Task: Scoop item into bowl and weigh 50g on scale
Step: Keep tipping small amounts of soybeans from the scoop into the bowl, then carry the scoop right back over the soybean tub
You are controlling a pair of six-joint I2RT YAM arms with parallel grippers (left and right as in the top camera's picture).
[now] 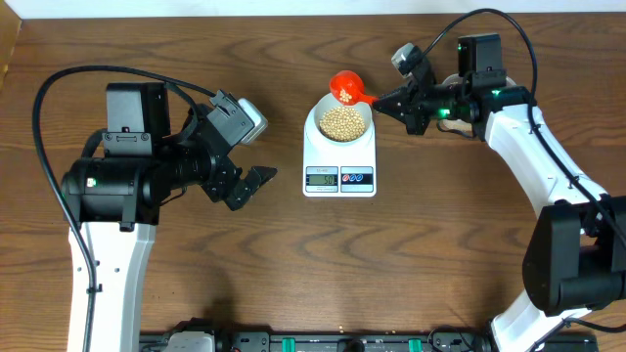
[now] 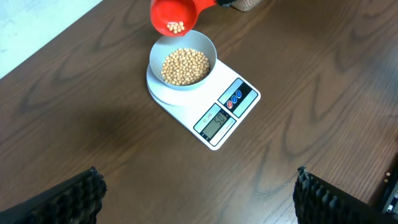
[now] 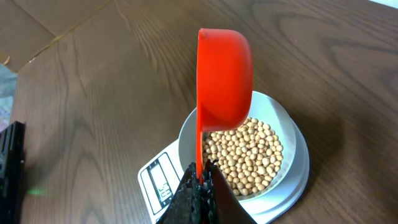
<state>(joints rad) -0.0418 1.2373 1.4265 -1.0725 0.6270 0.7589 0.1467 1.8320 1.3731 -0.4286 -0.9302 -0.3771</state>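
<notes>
The white scale (image 1: 339, 168) sits mid-table with the pale bowl (image 1: 322, 114) on it, holding a heap of tan beans (image 1: 340, 122). My right gripper (image 1: 393, 100) is shut on the handle of a red scoop (image 1: 345, 87). The scoop is tipped on its side over the bowl's far rim, with a few beans left inside. In the right wrist view the scoop (image 3: 224, 74) hangs above the beans (image 3: 249, 155) and bowl (image 3: 292, 127), handle pinched in the gripper (image 3: 202, 173). My left gripper (image 2: 198, 177) stands open and empty, well short of the scale (image 2: 227, 112).
A tan object (image 1: 456, 128) lies partly hidden under the right arm, and its edge shows in the left wrist view (image 2: 245, 5). The table's far edge (image 1: 196, 20) runs along the top. The left arm's base stands at the near left.
</notes>
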